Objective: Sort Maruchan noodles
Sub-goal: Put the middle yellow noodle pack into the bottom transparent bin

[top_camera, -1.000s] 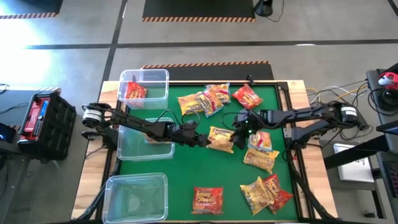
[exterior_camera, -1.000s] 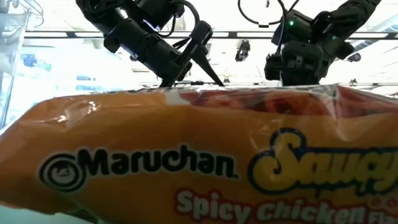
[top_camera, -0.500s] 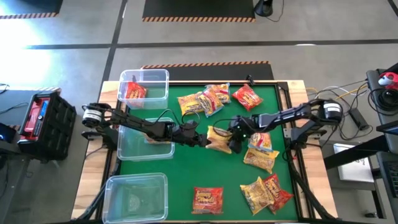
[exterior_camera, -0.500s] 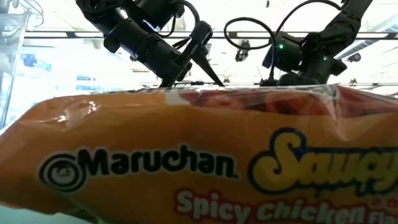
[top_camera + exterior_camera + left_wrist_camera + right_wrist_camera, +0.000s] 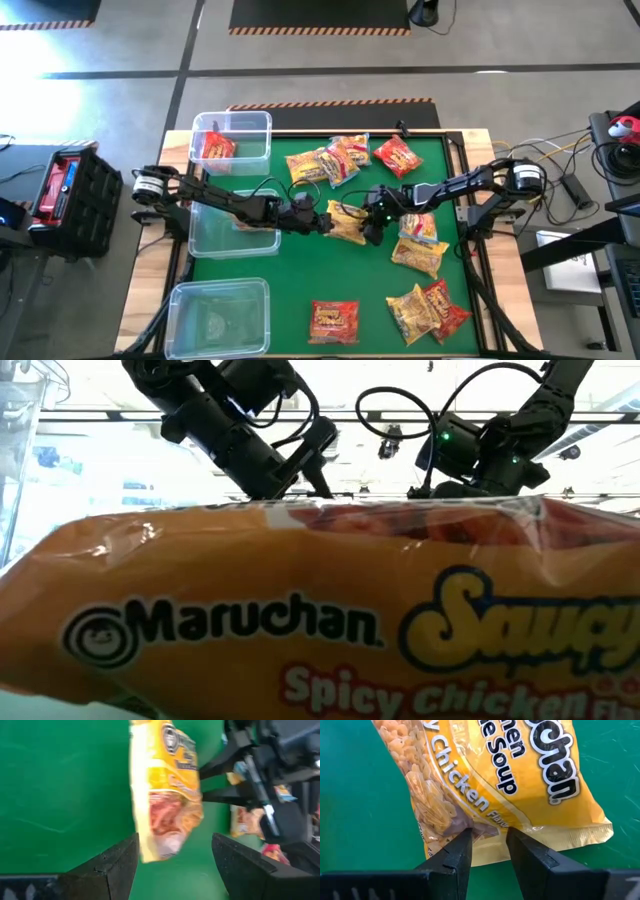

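Green felt covers the table [image 5: 300,290], which sits on a grey concrete floor with striped tape beyond its far edge. Nearest the low camera, an orange packet [image 5: 320,610] reading "Maruchan" and "Spicy Chicken" fills more than the lower half of the low view. From above, that near edge holds a red packet [image 5: 334,319] and a small heap of yellow and red packets [image 5: 428,309] toward the right, with a clear bin [image 5: 219,317] at the left.

At the table's middle lies the yellow chicken packet [image 5: 347,223], and both arms meet over it. The left gripper [image 5: 322,222] reaches in from the left with its fingers [image 5: 112,867] spread wide on either side of the packet's end, not touching it. The right gripper [image 5: 372,230] comes from the right, its fingers [image 5: 456,856] partly apart at the packet's sealed edge, not closed on it. Another yellow packet [image 5: 419,243] lies just right of that gripper.

Behind the left arm sits a second clear bin [image 5: 235,229]. Farther back, a cluster of 3 or 4 packets [image 5: 330,160] and a red one [image 5: 398,156] rest on the felt, and a third bin [image 5: 232,142] at the far left holds 1 red packet [image 5: 214,147].
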You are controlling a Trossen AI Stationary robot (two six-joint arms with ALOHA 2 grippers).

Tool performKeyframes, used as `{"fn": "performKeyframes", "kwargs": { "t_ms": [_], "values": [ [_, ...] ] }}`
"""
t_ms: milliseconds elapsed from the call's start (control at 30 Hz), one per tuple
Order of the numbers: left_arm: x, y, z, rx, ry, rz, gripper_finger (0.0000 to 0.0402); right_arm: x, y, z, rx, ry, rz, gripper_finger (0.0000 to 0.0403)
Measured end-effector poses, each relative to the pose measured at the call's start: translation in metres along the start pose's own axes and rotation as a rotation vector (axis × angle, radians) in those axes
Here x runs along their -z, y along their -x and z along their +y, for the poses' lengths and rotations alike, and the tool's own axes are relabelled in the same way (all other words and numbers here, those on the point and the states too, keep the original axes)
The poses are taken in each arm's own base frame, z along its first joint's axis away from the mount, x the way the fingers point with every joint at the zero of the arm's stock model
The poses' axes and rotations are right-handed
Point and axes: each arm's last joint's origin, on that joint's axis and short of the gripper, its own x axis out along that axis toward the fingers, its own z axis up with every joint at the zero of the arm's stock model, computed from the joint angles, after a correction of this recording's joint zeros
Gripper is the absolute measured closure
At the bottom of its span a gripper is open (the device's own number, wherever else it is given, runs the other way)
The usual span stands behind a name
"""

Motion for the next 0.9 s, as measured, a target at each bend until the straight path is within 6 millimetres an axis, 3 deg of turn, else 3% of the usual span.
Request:
{"fn": "performKeyframes", "kwargs": {
  "t_ms": [267, 467, 900],
  "values": [
    [-0.004, -0.004, 0.002, -0.013, 0.012, -0.055, 0.0169, -0.001, 0.000, 0.000, -0.003, 0.010, -0.006, 0.0282],
    [0.001, -0.029, 0.011, -0.015, 0.045, -0.048, 0.0169, -0.001, 0.000, 0.000, -0.004, 0.010, -0.006, 0.0282],
    [0.003, -0.062, -0.006, -0.006, -0.025, -0.049, 0.0169, -0.003, -0.001, 0.001, -0.021, 0.017, -0.031, 0.0283]
  ]
}}
